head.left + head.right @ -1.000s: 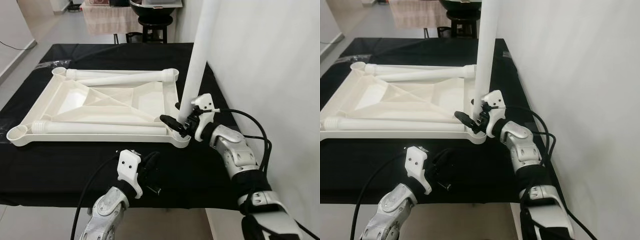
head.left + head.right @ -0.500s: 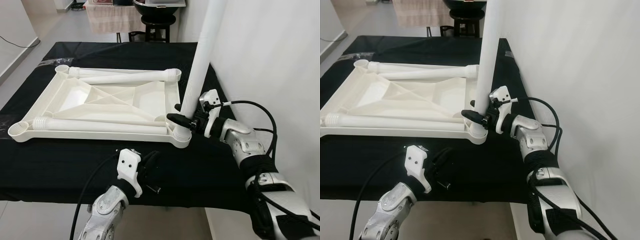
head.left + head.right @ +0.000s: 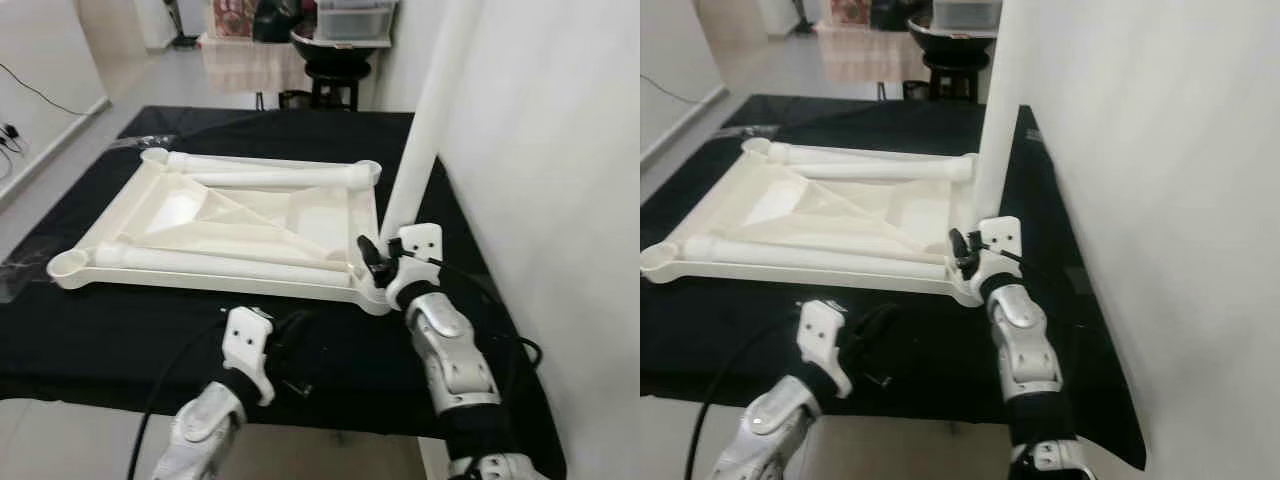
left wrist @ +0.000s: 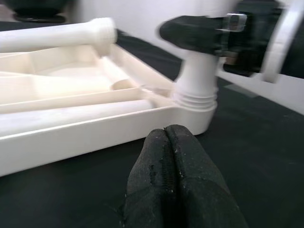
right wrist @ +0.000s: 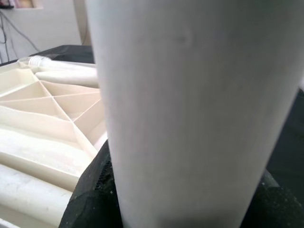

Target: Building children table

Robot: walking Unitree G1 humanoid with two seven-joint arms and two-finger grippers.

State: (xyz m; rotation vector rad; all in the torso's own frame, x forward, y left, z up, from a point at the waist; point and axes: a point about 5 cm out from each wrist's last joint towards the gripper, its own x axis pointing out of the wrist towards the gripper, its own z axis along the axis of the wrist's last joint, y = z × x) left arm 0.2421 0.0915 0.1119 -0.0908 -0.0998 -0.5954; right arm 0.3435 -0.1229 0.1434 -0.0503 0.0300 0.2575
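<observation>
- Upturned white plastic tabletop (image 3: 220, 225), smooth and ribbed underneath with diagonal braces, lying flat on the black-clothed table (image 3: 100, 320).
- Upright white leg (image 3: 420, 150), a smooth round tube, seated in the near right corner socket, gripped low down by the right hand (image 3: 375, 262) with black fingers on either side.
- Three more round legs lying inside the tabletop frame.
- Left hand (image 4: 166, 137) pinched shut on nothing, just above the cloth near the front edge.
- White wall on the right; stool (image 3: 335, 75) beyond.

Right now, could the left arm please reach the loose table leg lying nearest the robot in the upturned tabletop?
Probably yes: the left end effector hovers just before the tabletop; the leg lies unobstructed.
</observation>
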